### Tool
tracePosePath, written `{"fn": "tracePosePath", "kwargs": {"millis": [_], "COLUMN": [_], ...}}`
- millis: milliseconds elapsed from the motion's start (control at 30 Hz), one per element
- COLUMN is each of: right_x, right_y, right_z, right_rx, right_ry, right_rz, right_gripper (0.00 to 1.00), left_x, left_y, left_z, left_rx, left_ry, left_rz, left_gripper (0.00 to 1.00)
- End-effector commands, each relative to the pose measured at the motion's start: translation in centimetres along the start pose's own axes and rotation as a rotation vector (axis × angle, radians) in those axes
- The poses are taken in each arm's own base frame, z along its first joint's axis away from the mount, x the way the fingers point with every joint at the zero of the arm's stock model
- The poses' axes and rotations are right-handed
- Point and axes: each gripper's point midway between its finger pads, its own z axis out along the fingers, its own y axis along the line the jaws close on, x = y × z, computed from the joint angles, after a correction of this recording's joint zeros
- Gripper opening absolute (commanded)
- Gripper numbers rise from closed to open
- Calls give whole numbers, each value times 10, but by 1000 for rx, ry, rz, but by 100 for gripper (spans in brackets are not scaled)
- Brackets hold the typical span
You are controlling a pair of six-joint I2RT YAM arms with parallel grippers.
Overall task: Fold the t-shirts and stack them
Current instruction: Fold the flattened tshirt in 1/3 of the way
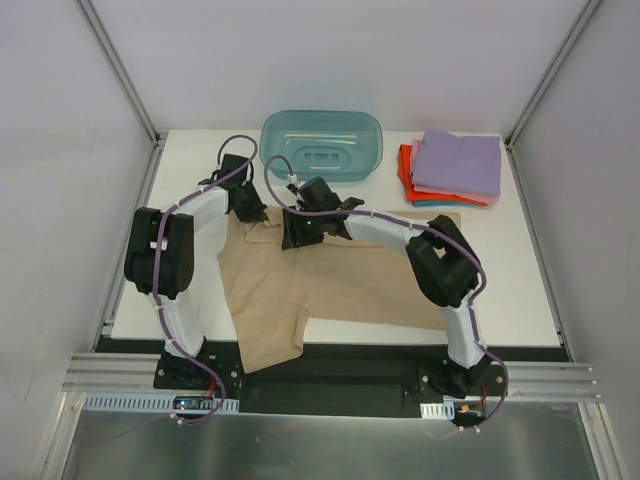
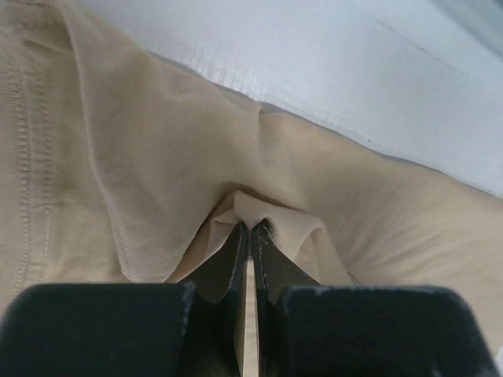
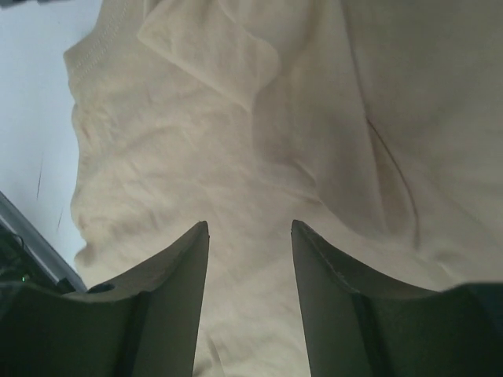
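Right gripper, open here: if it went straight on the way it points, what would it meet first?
Most likely the tan t-shirt. The right gripper points at its cloth with nothing in between, though the depth is hard to judge.

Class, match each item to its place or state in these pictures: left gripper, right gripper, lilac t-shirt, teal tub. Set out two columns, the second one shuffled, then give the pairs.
Column 1
1. left gripper
2. right gripper
3. lilac t-shirt
4. teal tub

Column 2
A. on top of the folded pile at the far right
B. shut on a fold of the tan t-shirt
C. at the far edge of the table, near the middle
D. open, over tan cloth

Pairs: 1-B, 2-D, 3-A, 4-C
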Motion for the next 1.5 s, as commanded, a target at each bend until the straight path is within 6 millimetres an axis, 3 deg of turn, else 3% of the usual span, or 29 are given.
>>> {"fn": "tracePosePath", "kwargs": {"millis": [0,133,367,400,567,767,867,967,1233,1467], "right_x": [-30,-24,-19,-21,-11,-11,-15,-19,-36,-9], "right_y": [30,21,-5,-16,-21,-27,-26,-20,22,22], "right_z": [27,50,61,62,65,64,60,52,-7,-32], "right_rx": [-46,23,191,261,349,416,427,414,289,262], "right_ry": [-77,-76,-78,-97,-71,-89,-102,-110,-158,-98], "right_rz": [29,48,42,42,-7,-8,-20,-39,-104,-127], "right_gripper": [49,47,44,43,39,9,1,1,1,1], "left_x": [2,5,8,8,12,11,9,6,9,29], "left_y": [-5,-2,0,1,5,8,8,7,8,18], "left_z": [2,4,4,4,8,5,2,-1,-20,-35], "left_rx": [82,96,105,107,102,104,105,112,120,119], "left_ry": [34,47,49,48,58,54,41,34,3,12], "left_rz": [-8,-23,-36,-37,-50,-59,-58,-56,-58,-64], "left_gripper": [0,0,0,0,0,0,0,0,0,0]}}
